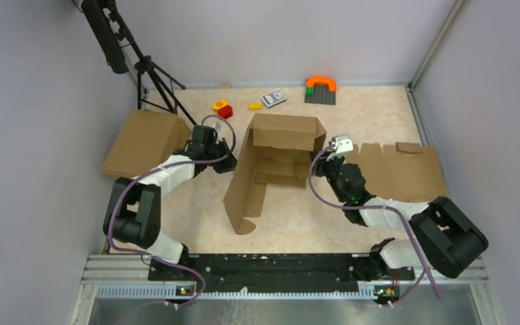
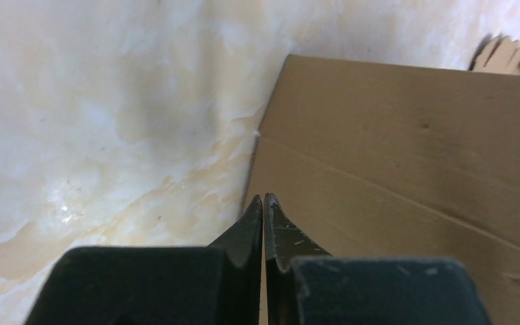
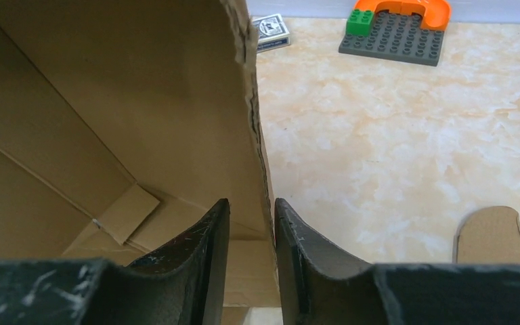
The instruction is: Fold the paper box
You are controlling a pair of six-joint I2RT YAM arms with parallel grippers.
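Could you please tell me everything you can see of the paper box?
The paper box is plain brown corrugated cardboard, half folded, in the middle of the marble-look table. Its far wall and right side wall stand up; a long left panel leans up, and small flaps lie on its floor. The right gripper straddles the right wall's edge, jaws slightly apart. The left gripper, shut, sits at the left panel; contact is unclear.

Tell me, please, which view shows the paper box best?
The top view: the whole paper box shows, walls raised. Left wrist gives only one flat panel; right wrist, an inside corner and wall edge.
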